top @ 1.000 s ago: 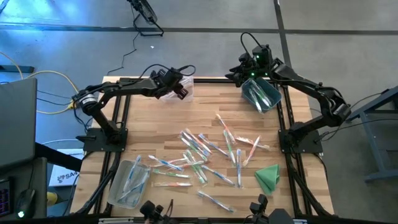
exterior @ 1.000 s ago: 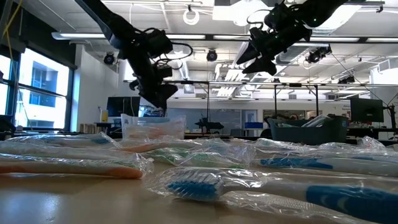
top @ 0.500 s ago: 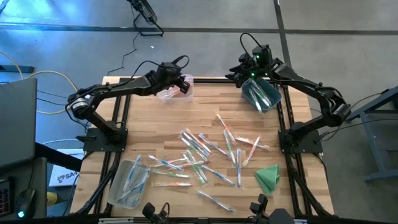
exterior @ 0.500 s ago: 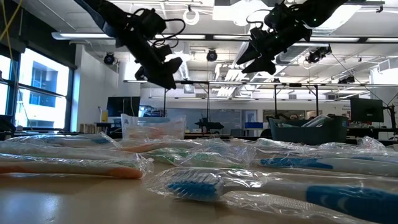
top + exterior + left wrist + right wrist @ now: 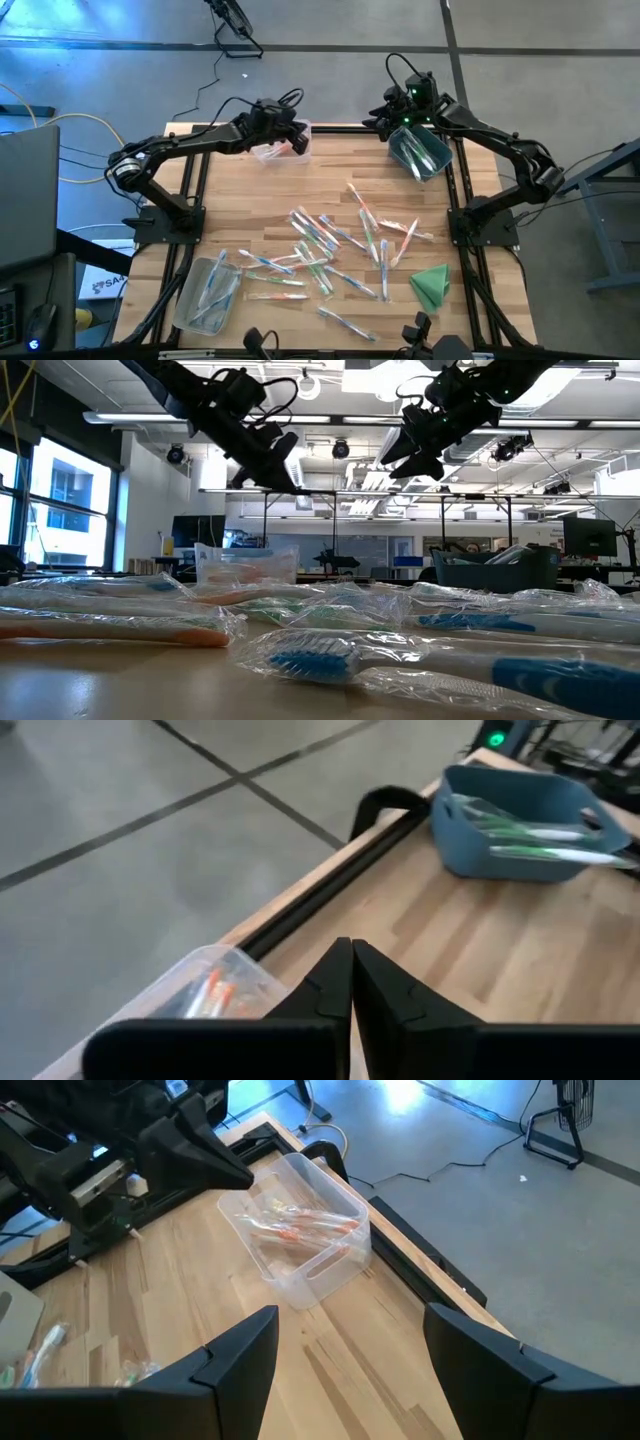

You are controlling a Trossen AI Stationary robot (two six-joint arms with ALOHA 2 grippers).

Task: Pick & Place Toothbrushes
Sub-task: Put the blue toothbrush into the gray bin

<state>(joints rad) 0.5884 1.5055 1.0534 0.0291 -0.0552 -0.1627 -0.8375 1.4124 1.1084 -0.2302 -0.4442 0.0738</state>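
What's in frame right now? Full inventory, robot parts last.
Wrapped toothbrushes: over a dozen, whitish with pink-orange, green or blue accents, scattered mid-table.
Clear plastic bin: one, far left corner, orange-accented brushes inside.
Blue plastic bin: one, far right corner, green-accented brushes inside.
Second clear plastic bin: one, near left corner, blue-accented brushes inside.
Folded green cloth: one, near right.
Wooden table: one, light planks, black frame.
Left end effector: dark, shut, empty, above the far clear bin.
Right end effector: dark, open, empty, above the blue bin's far edge.
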